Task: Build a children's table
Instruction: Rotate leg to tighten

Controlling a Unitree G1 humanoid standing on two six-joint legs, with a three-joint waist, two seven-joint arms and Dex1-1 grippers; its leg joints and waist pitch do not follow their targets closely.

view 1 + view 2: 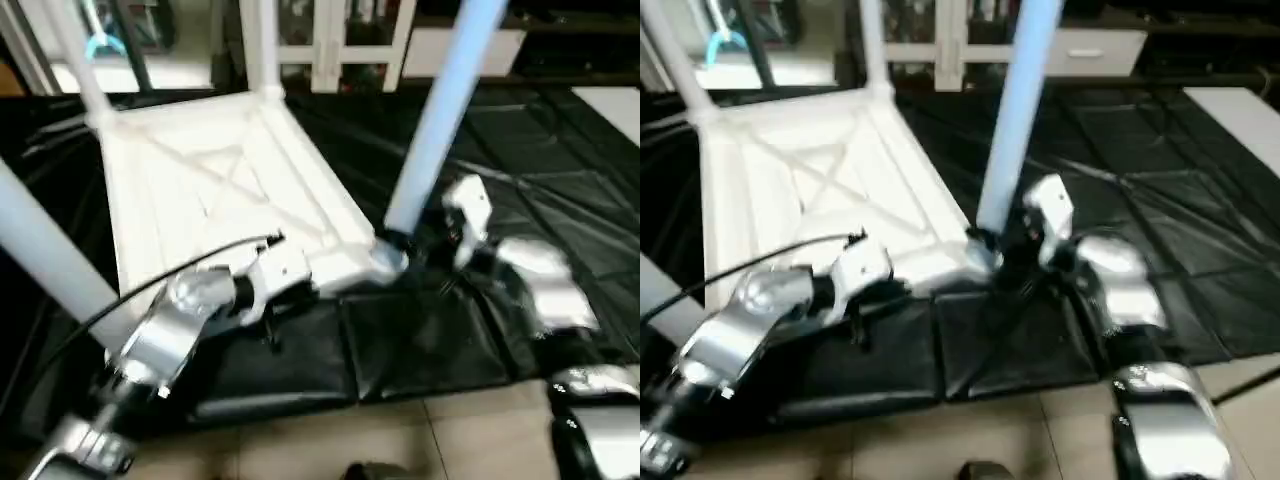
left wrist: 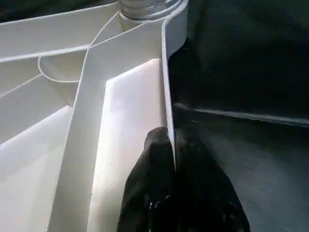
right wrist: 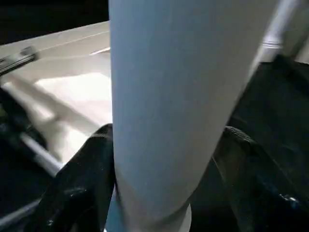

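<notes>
No writing or brand can be read on any part. The table top (image 1: 215, 195) lies upside down on a black mat (image 1: 520, 180), ribs up, with its near edge close to the mat's front edge by the tiled floor (image 1: 380, 440). Legs stand in its corner sockets. The left end effector (image 2: 173, 159) is pressed together, pinching the top's near rim. The right end effector (image 3: 164, 159) is spread around the near right leg (image 1: 440, 110) at its base; the mat behind it lies free.

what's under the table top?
The upside-down table top lies on a black mat, which shows all round it; the part beneath is covered. The left tool pinches the top's rim.
</notes>
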